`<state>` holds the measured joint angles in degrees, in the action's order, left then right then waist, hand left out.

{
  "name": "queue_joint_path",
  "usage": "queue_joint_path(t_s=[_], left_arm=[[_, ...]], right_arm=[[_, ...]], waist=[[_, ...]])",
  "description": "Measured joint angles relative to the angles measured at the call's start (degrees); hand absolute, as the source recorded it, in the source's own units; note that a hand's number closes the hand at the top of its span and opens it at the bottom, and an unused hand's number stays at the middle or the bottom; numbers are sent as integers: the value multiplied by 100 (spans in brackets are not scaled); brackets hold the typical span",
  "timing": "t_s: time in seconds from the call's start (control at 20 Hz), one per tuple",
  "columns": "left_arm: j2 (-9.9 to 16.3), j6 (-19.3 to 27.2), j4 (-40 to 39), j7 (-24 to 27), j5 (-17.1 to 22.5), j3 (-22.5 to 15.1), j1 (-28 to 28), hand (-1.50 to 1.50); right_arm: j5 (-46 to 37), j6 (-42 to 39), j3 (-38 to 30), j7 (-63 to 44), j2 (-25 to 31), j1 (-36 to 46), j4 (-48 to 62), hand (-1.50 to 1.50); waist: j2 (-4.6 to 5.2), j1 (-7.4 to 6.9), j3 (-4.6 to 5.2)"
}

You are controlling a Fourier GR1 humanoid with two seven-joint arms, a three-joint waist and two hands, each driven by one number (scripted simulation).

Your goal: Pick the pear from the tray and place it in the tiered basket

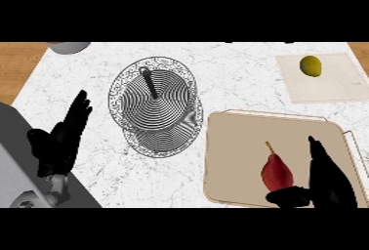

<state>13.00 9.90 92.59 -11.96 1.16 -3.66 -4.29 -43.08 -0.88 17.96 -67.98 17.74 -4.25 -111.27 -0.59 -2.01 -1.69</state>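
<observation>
one red pear [276,172] lies on the tan tray [238,146]. right hand [328,183] touches it, fingers straight, thumb below. left hand [61,136] rests with straight fingers beside the wire tiered basket [153,105].

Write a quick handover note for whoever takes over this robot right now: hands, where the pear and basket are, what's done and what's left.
Right hand: open, beside the pear on the tray, thumb at the pear's lower end, fingers straight along its right side; not gripped yet.
Left hand: open, resting at the left, holding nothing.
Tiered basket: wire, centre of the counter, left of the tray; nothing visible in it.
Done: right hand brought up to the pear.
Left: grasp the pear, lift it, carry it left, set it in the basket.
</observation>
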Motion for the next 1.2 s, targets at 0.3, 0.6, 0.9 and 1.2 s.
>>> queue_joint_path(t_s=[0.3,0.6,0.9,1.2], left_arm=[[-30,-130,92,-66,-4,101,110,0],[-68,-256,190,-64,-70,187,200,0],[-106,-384,251,-70,-122,260,260,0],[-140,-470,332,-120,-177,339,330,0]], right_arm=[[88,-308,-164,32,-268,148,440,-150],[15,-538,-256,50,-592,313,737,-150],[56,-719,-516,149,-764,482,1094,-150],[31,-829,-642,207,-1077,458,1321,-150]], waist=[[-4,50,-24],[-15,92,-30],[-16,125,-42],[-25,165,-45]])
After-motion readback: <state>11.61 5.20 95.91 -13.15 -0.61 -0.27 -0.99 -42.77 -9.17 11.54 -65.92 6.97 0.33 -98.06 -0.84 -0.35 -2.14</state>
